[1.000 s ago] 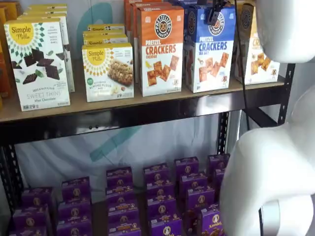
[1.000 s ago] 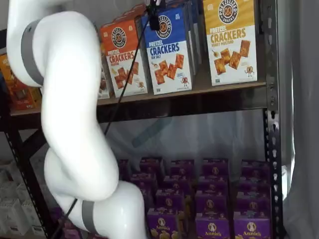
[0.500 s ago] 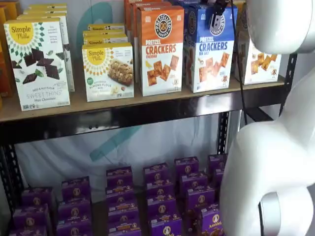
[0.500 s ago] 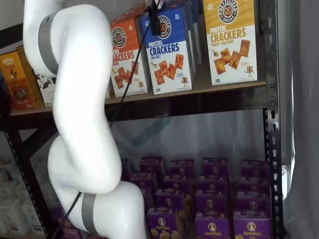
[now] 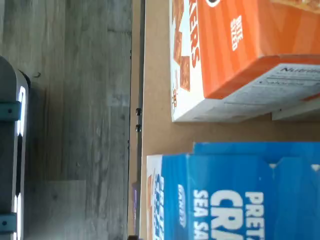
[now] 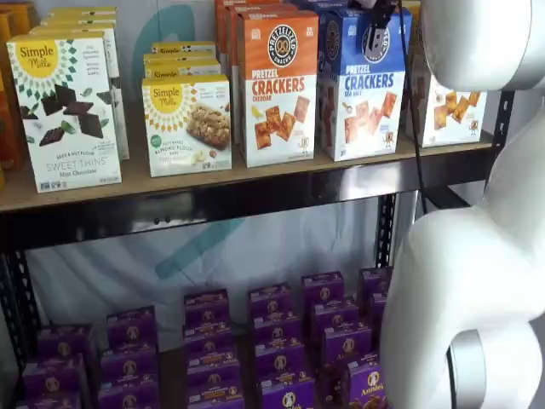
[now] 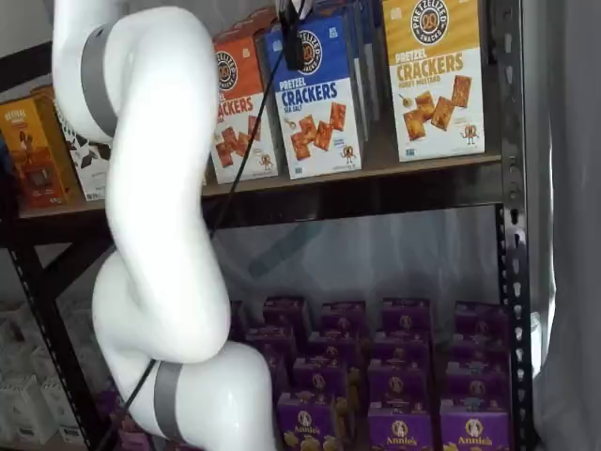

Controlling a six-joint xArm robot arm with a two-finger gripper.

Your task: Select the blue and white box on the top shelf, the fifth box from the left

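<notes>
The blue and white box point(image 6: 364, 89) stands upright at the front of the top shelf point(image 6: 213, 203), with more of the same behind it. It shows in both shelf views point(image 7: 319, 103), and its blue top shows in the wrist view point(image 5: 235, 195). My gripper point(image 6: 375, 34) hangs from the view's top edge as a black finger in front of the box's round logo. It also shows in a shelf view point(image 7: 293, 49), with a cable beside it. No gap between the fingers shows, so I cannot tell whether it is open or shut.
An orange-topped cheddar box point(image 6: 277, 85) stands just left of the blue one, a narrow gap between them point(image 5: 220, 75). A yellow-topped cracker box point(image 7: 437, 80) stands to its right. Simple Mills boxes point(image 6: 66, 106) fill the shelf's left. Small purple boxes point(image 6: 272, 341) sit below. My white arm point(image 7: 155, 216) stands before the shelves.
My white arm's links have shifted sideways in both shelf views. The black finger has stayed at the blue box's top. The boxes have not moved.
</notes>
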